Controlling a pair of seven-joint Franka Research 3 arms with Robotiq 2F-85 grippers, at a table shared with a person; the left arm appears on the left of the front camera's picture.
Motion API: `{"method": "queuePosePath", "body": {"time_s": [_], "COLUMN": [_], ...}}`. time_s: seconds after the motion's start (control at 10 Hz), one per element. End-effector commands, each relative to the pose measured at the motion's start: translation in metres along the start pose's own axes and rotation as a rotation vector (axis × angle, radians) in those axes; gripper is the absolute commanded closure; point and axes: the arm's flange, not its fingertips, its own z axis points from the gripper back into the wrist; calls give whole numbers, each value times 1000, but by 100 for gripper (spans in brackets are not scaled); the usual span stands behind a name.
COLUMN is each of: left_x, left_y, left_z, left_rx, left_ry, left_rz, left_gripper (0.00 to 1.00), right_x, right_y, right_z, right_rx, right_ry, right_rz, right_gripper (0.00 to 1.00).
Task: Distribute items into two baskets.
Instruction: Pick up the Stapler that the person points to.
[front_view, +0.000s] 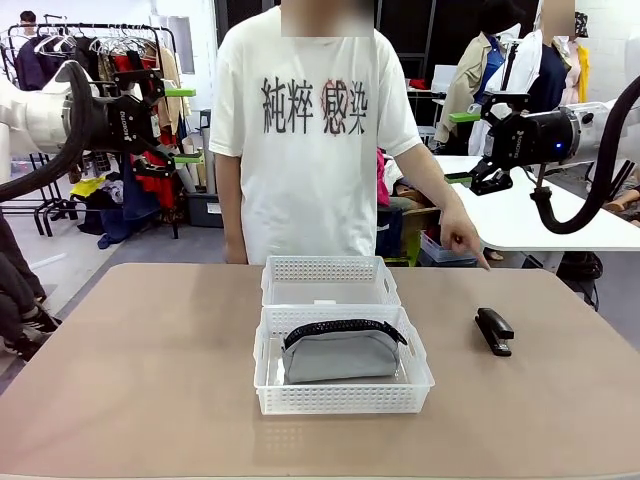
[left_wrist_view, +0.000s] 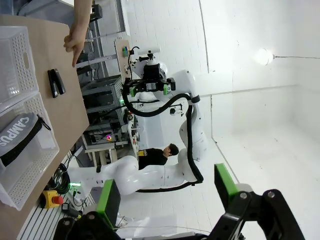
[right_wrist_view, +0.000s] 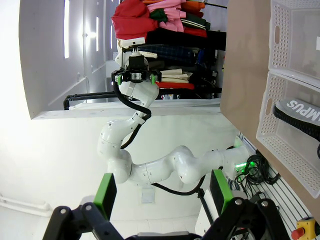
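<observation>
Currently, the grey pouch (front_view: 338, 352) is seated upright in the near basket (front_view: 340, 402), zipper uppermost, so one item can be judged as sorted. The black stapler (front_view: 493, 331) is laid flat on the bench (front_view: 150, 360), to the robot's right of both baskets and apart from them. The far basket (front_view: 330, 270) is seen empty — presumably reserved for it. A person's hand (front_view: 466, 243) is pointed down toward the stapler, probably to mark it as next. The left tool (front_view: 185, 125) and right tool (front_view: 460, 148) are held high off the bench, jaws fully spread, nothing gripped — a ready posture is indicated. "CAMPUS" print on the pouch is revealed by the left wrist view but is hidden from the front.
</observation>
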Motion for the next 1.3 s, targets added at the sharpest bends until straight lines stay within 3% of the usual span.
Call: {"method": "queuePosePath", "body": {"time_s": [0.0, 1.0, 1.2], "left_x": [-4, -4, -4], "left_y": [-2, -2, -2], "left_z": [1, 1, 1], "left_rx": [-6, -6, -6], "left_ry": [5, 5, 5], "left_rz": [7, 7, 7], "left_gripper": [0, 0, 0], "right_x": [-1, 0, 7], "right_y": [2, 0, 8], "right_z": [0, 0, -15], "right_rx": [0, 0, -173], "right_ry": [-1, 0, 39], "right_rz": [-3, 0, -12], "right_gripper": [0, 0, 0]}}
